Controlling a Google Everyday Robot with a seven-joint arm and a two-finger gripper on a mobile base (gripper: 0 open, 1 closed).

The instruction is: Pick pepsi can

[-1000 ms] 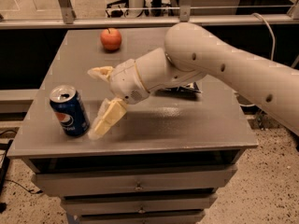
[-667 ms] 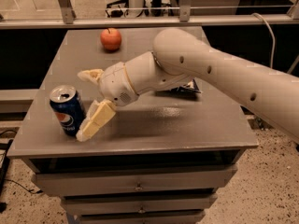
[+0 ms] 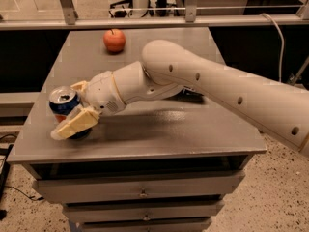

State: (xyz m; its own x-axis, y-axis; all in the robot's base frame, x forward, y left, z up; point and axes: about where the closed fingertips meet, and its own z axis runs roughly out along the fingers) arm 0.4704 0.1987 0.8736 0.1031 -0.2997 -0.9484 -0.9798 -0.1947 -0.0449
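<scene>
Surface: grey, matt and smooth, with a dull sheen; looks like painted metal. Drawer fronts below it: same grey finish, with small metal pulls. Arm: off-white moulded shell, smooth, semi-gloss, plastic in look. Gripper, at the pepsi can on the front left corner of the surface: pale yellow, matt, rubbery in look. Pepsi can: metal, bare silver top, glossy printed blue wall. Apple: smooth red-orange skin, slight shine. Floor: speckled, stone-like.

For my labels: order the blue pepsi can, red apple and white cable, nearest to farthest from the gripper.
The gripper: front left of the table.
1. Blue pepsi can, at the gripper.
2. Red round apple, far side.
3. White cable, back right.
</scene>
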